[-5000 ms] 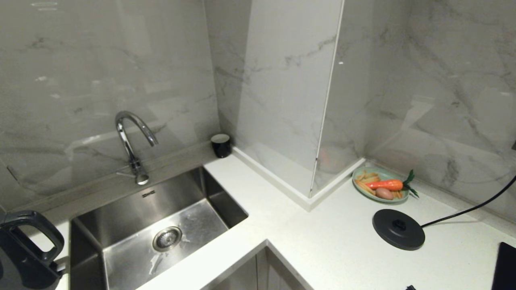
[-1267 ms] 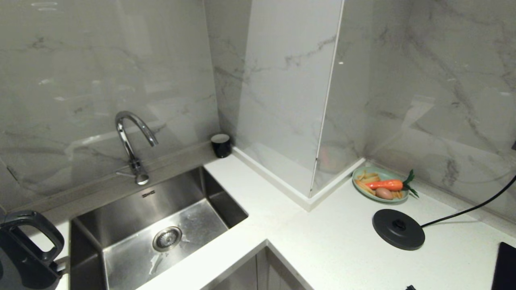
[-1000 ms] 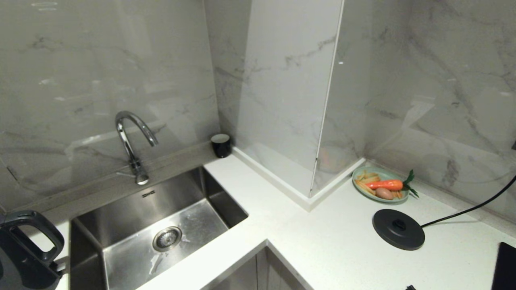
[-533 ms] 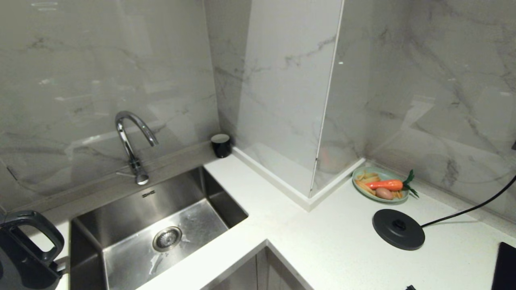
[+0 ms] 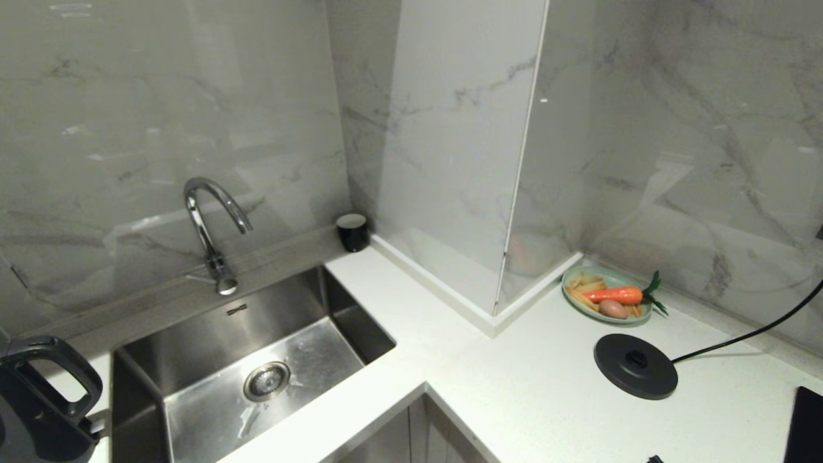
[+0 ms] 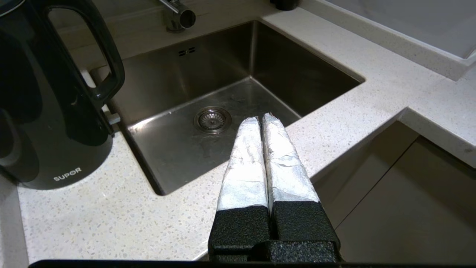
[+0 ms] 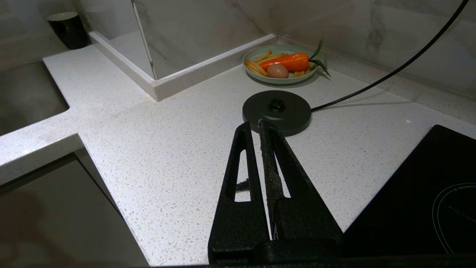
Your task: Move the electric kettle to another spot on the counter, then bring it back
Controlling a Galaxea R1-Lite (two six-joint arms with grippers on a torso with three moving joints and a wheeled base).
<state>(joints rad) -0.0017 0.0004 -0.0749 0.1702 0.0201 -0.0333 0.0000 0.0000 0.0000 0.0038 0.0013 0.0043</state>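
Handle and upper body of the electric kettle (image 5: 45, 399) show at the head view's lower left, on the table (image 5: 546, 386) left of the sink (image 5: 193, 399), well apart from its base disc (image 5: 635, 366). In the left wrist view, the left gripper (image 6: 262, 121) has closed, empty jaws, near the kettle. Its glossy body looks slippery and probably heavy; the loop handle (image 6: 106, 59) is the place to grip. In the right wrist view, the right gripper (image 7: 256, 126) is closed too, empty.
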